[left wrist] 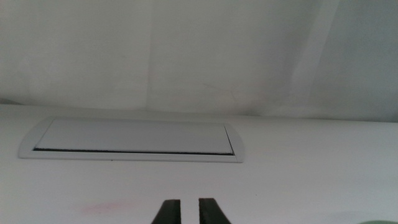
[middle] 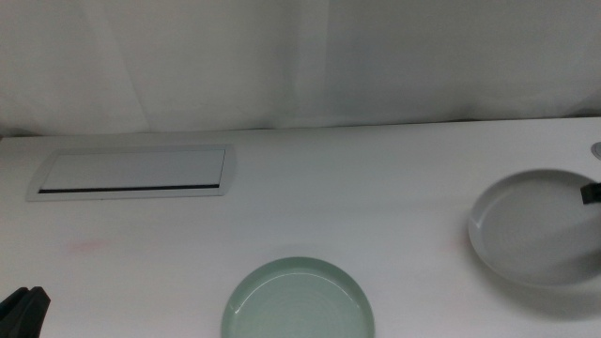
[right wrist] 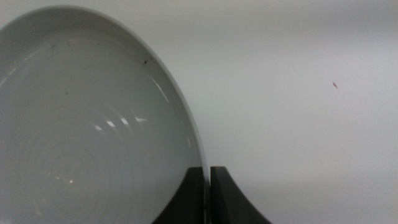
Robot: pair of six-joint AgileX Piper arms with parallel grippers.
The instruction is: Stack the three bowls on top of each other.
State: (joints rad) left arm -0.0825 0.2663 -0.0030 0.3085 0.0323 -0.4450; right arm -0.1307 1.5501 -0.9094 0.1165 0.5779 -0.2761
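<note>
The grey bowl [middle: 535, 225] with concentric rings sits at the table's right side and fills the left half of the right wrist view [right wrist: 87, 137]. My right gripper [middle: 590, 192] is shut on its right rim, its jaws [right wrist: 207, 180] pinching the thin edge. A shadow under the bowl suggests it is slightly raised. The mint-green bowl [middle: 299, 302] lies at the front centre, partly cut off by the picture's edge. My left gripper [middle: 23, 308] waits at the front left corner, its jaws [left wrist: 189, 211] a little apart and empty. The cream-white bowl is out of view.
A flat white rectangular panel [middle: 131, 172] with a dark slot lies at the back left and also shows in the left wrist view [left wrist: 134, 138]. A white curtain backs the table. A small pale object [middle: 596, 148] peeks in at the right edge.
</note>
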